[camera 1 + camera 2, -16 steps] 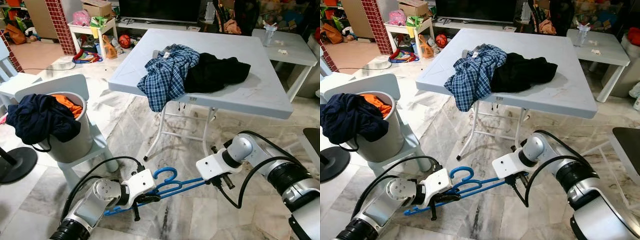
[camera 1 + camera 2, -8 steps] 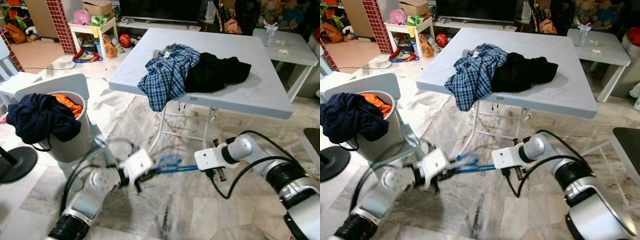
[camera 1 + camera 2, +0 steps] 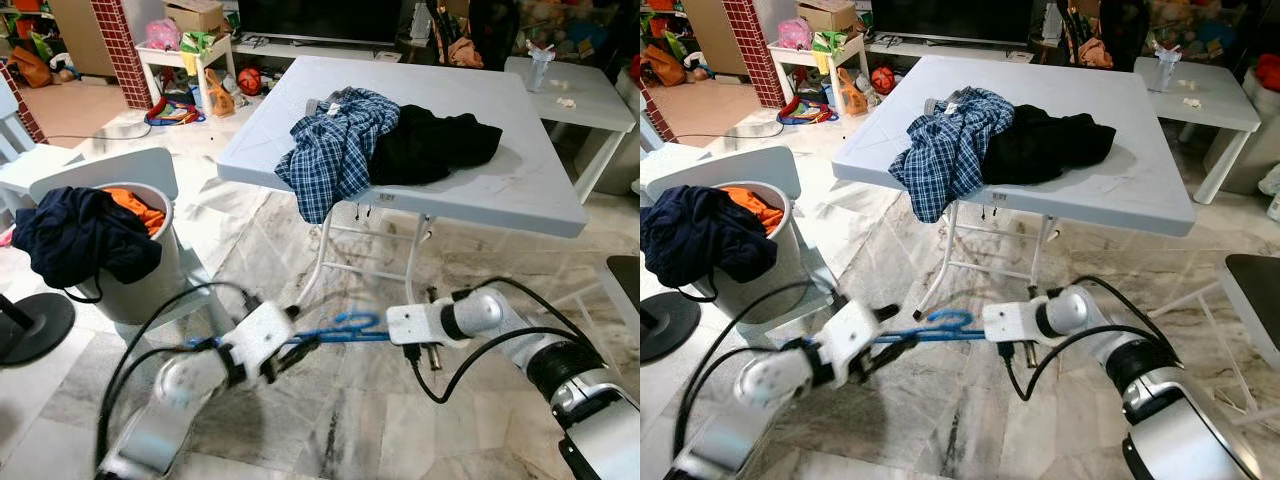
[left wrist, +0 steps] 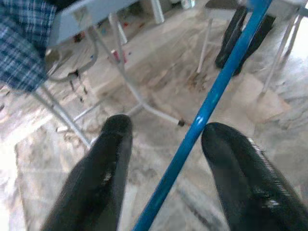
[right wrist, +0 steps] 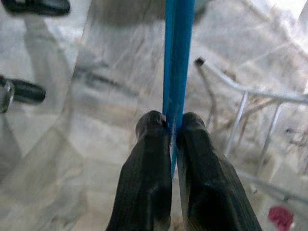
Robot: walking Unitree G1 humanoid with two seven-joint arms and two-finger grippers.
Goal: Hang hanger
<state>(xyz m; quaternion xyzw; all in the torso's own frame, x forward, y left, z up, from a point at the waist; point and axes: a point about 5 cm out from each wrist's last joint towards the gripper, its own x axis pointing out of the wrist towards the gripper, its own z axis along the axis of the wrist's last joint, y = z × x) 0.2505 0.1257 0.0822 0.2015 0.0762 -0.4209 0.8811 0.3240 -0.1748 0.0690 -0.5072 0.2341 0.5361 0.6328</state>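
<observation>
A blue plastic hanger (image 3: pixel 345 325) hangs almost level high above the marble floor, in front of the folding table's legs. My right gripper (image 5: pixel 172 126) is shut on one end of its blue bar (image 5: pixel 178 57); in the left eye view that gripper (image 3: pixel 422 358) sits to the right of the hook. My left gripper (image 4: pixel 166 125) is open, and the hanger bar (image 4: pixel 211 96) passes between its spread fingers, closer to one of them. In the left eye view the left gripper (image 3: pixel 298 346) is at the hanger's left part.
The white folding table (image 3: pixel 520 190) carries a plaid shirt (image 3: pixel 335 150) and a black garment (image 3: pixel 430 145); its metal legs (image 3: pixel 325 255) stand just beyond the hanger. A grey bucket (image 3: pixel 150 285) of clothes rests on a white chair at left. A round black base (image 3: pixel 35 330) lies far left.
The left arm has swung up and leftward and its fingers have opened off the hanger. The hanger has risen to nearly level, and the right gripper, still holding it, has shifted slightly left.
</observation>
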